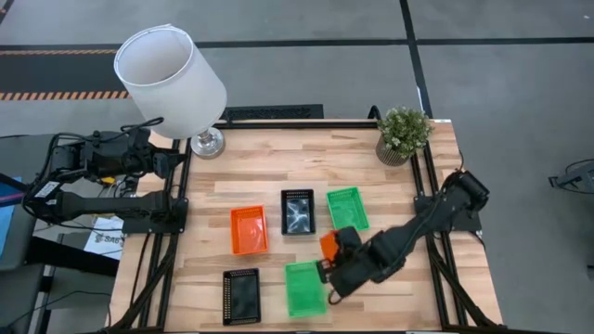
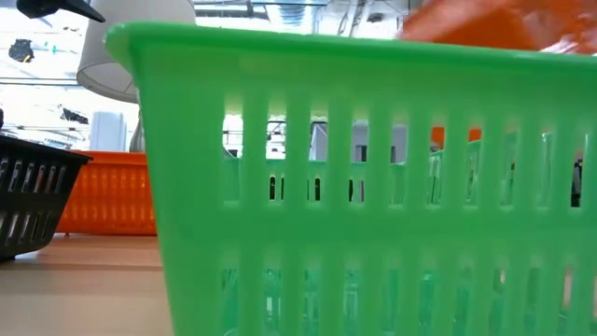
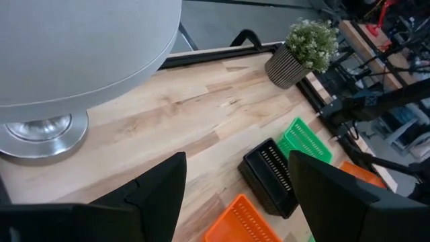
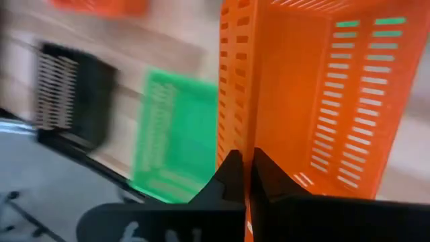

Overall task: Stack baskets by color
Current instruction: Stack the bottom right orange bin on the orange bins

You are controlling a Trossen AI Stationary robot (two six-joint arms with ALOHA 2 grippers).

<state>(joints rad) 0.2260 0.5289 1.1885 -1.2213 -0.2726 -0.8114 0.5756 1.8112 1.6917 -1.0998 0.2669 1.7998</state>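
Observation:
In the high view an orange basket (image 1: 249, 229), a black basket (image 1: 298, 211) and a green basket (image 1: 347, 208) rest flat on their bottoms in a row at mid-table. A second black basket (image 1: 241, 295) and a second green basket (image 1: 304, 288) rest nearer the front edge. My right gripper (image 1: 332, 263) is shut on another orange basket (image 1: 329, 245), held up beside the near green one. The low view looks through that green basket (image 2: 373, 187), with the lifted orange one (image 2: 504, 23) blurred above it. My left gripper (image 3: 236, 168) waits open at the table's far left. My right gripper pinches one side wall of the orange basket at its rim (image 4: 236, 144), one finger (image 4: 269, 178) inside the basket and the other outside. The fingers come from above, slanting steeply down. The basket is lifted clear of the table and hangs tipped on edge below the fingers.
A white-shaded lamp (image 1: 172, 79) stands at the far left corner and a potted plant (image 1: 404, 133) at the far right corner. Bare wood (image 1: 278, 167) lies between them and the row of baskets.

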